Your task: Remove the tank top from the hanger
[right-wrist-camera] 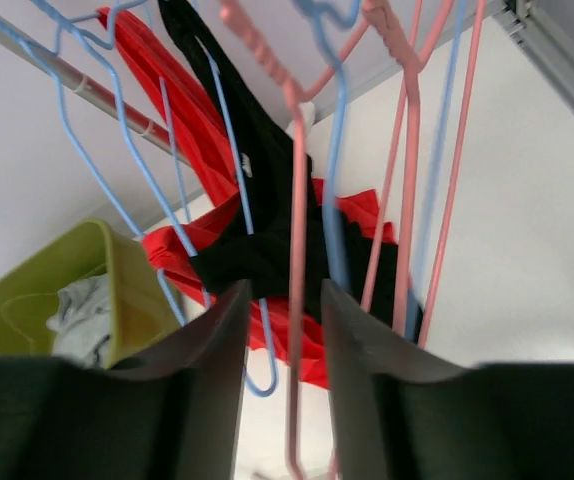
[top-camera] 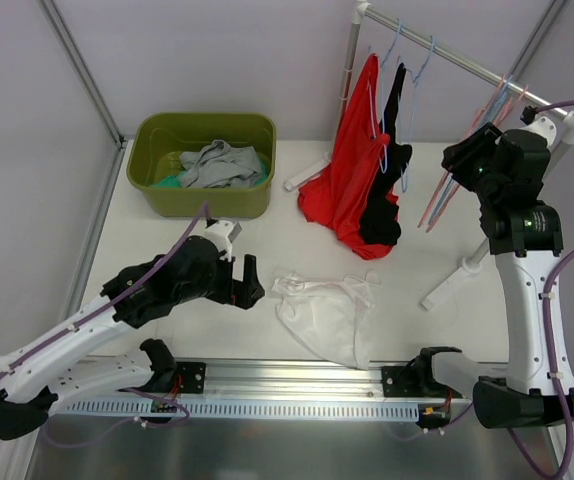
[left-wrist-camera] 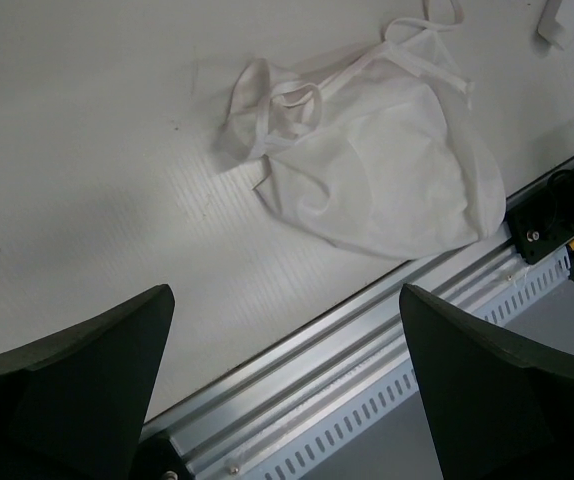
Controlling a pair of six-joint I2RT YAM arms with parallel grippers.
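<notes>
white tank top point(top-camera: 322, 315): off the hanger, crumpled flat on the table point(top-camera: 137, 240) near the front rail, thin straps bunched at its left.
red top point(top-camera: 342, 180): hangs from the rack point(top-camera: 447, 55), at its left end, hem on the table.
black top point(top-camera: 392, 160): hangs just right of the red top.
left gripper point(top-camera: 247, 285): wide apart, empty, left of the white tank top.
right gripper point(right-wrist-camera: 284, 310): raised by the rack, narrowly parted; pink hanger point(right-wrist-camera: 295, 200) in the gap, not pinched.
</notes>
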